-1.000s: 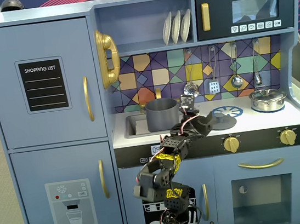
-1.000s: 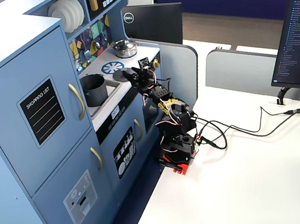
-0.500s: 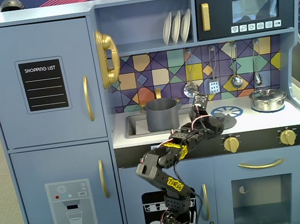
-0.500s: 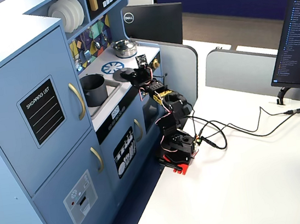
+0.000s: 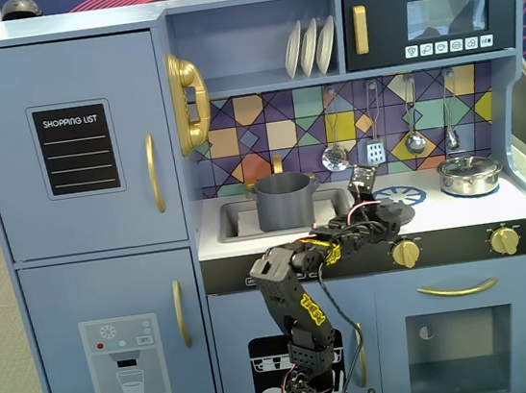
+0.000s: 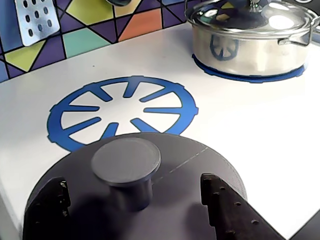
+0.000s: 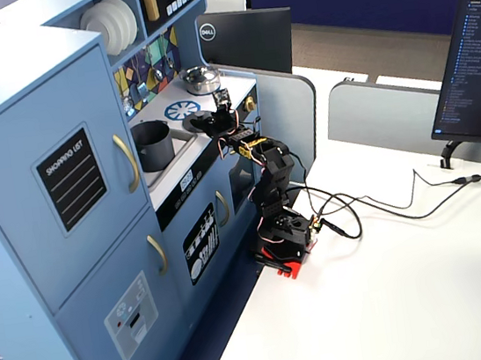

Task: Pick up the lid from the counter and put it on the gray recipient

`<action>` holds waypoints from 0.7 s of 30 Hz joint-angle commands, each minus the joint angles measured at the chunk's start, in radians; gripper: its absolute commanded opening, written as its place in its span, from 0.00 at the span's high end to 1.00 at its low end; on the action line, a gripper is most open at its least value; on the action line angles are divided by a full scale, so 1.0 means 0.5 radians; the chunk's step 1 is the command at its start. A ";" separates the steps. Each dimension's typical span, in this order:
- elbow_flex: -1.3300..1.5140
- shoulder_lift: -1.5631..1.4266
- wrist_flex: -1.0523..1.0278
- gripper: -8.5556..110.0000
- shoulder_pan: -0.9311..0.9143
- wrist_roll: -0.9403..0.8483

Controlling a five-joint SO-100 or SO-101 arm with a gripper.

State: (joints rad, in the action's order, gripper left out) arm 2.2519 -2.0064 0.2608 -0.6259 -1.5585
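While my gripper (image 6: 135,205) hung low over the counter (image 6: 250,130), its two dark fingers (image 6: 47,207) stood spread apart, one on either side of the knob (image 6: 126,162), and neither touched it. Between and beneath them lay the lid (image 6: 195,160), flat and dark gray, its knob standing upright about midway between my fingertips, a little closer to the one on the left of the wrist view. I could not tell whether the lid rested on the counter or was lifted just off it. Just past my fingertips, beyond the lid's far edge, lay the blue printed burner ring (image 6: 122,107). Farther off, up and to the right in the wrist view, stood the shiny silver pot (image 6: 245,42). In a fixed view, the gray recipient (image 5: 284,200) stood in the sink (image 5: 232,222), well to the left of my gripper (image 5: 386,211).
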 commanded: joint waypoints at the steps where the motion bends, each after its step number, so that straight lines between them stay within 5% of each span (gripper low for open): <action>1: -0.184 0.046 0.086 0.70 0.025 0.031; 13: -0.362 0.276 0.123 0.72 0.055 0.046; 21: -0.374 0.362 0.107 0.82 0.080 0.055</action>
State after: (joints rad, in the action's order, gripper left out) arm 2.1154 -1.8239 0.2945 -0.5998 -1.5401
